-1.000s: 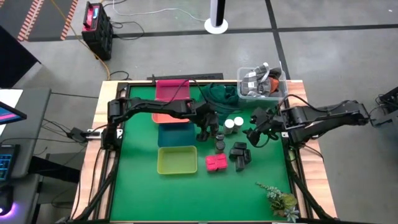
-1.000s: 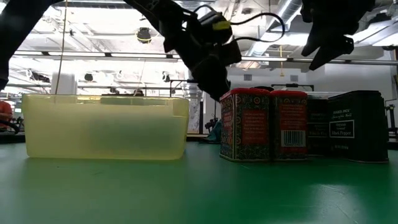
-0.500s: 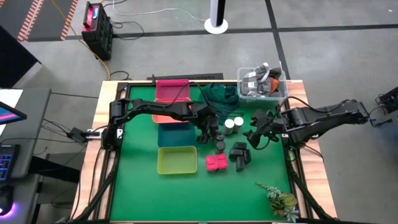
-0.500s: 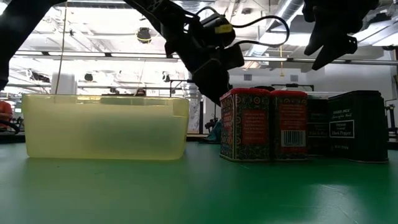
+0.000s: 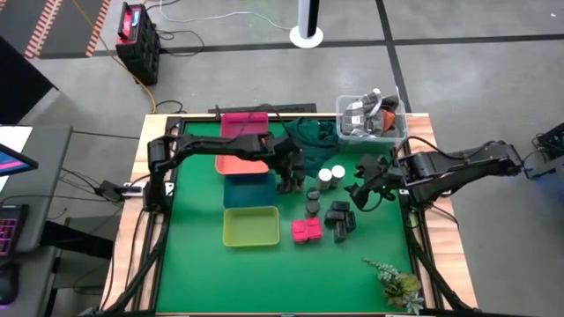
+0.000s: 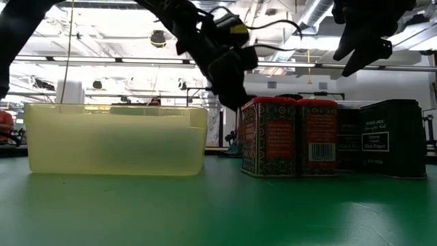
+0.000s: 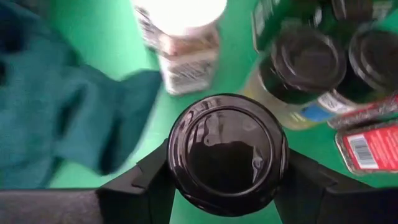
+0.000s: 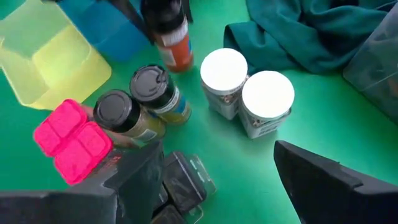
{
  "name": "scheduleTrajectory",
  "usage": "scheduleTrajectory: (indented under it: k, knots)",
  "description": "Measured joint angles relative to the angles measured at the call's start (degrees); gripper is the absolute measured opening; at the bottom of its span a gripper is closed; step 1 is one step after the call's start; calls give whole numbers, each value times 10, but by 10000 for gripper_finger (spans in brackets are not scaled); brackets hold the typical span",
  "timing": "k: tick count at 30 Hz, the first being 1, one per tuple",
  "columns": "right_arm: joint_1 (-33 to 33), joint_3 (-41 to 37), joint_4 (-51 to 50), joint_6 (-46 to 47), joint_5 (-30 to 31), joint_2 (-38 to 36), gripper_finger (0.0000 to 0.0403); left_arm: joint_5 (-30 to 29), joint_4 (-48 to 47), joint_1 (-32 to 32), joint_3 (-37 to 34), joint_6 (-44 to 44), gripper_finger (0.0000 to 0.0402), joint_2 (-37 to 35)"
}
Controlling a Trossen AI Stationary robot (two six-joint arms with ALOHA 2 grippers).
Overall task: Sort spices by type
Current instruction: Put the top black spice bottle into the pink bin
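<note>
Left tool [image 7: 225,186] grasps dark-lidded jar [image 7: 227,152] by its sides, beside blue tray [image 5: 249,189], near cloth. Step in hand: picking one dark jar for sorting. Next: carry to tray, release. Right tool [image 5: 366,187] released, hovering near white-capped jars [image 8: 249,90].

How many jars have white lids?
2. One white-capped jar stands touching the other white-capped jar, side by side on the green mat beside the dark green cloth. None looks hidden.

Overhead looks straight down; low sits at table level (wrists close above jars).
</note>
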Motion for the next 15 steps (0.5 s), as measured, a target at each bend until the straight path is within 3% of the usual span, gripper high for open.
scheduleTrajectory:
  k: [15]
  knots:
    - [-9,0,3,-13,5,0,327,-28,-97,119,0,-45,205,-93]
